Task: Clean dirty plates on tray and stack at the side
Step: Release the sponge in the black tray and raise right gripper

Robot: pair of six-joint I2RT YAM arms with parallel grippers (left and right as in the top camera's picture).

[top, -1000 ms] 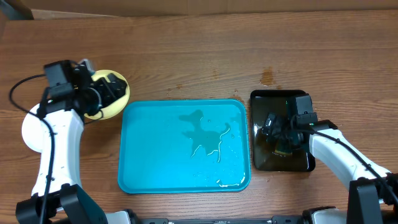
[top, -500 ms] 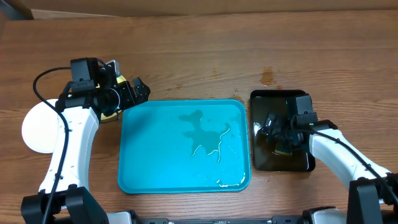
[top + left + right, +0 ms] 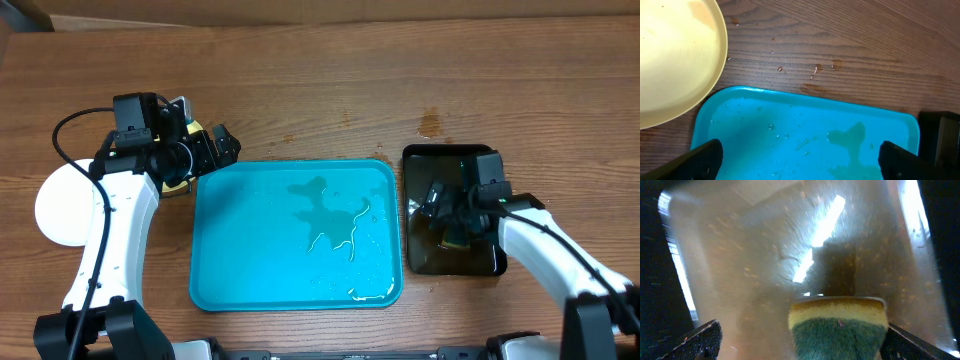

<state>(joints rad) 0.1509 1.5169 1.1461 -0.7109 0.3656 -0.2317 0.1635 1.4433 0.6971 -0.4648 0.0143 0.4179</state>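
Observation:
The turquoise tray point(image 3: 250, 255) lies at the table's middle with no plate on it; it also shows in the left wrist view point(image 3: 755, 130). A pale yellow-green plate point(image 3: 670, 60) sits on the table off the tray's far left corner, mostly hidden under my left arm in the overhead view point(image 3: 181, 184). A white plate point(image 3: 52, 205) lies further left. My left gripper point(image 3: 222, 150) point(image 3: 802, 162) is open and empty above the tray's far left corner. My right gripper point(image 3: 447, 222) point(image 3: 805, 345) is open over a yellow-and-green sponge point(image 3: 840, 330).
A small glossy black tray point(image 3: 450, 153) holding brownish water point(image 3: 765, 255) stands right of the turquoise tray; the sponge lies in it. A thin puddle point(image 3: 330, 220) covers part of the turquoise tray's right half. A dark stain point(image 3: 430, 124) marks the wood behind the black tray.
My left arm swung right, over the yellow-green plate, to the tray's far left corner, uncovering the white plate. It has held still for the last half second. The right arm has just started to move.

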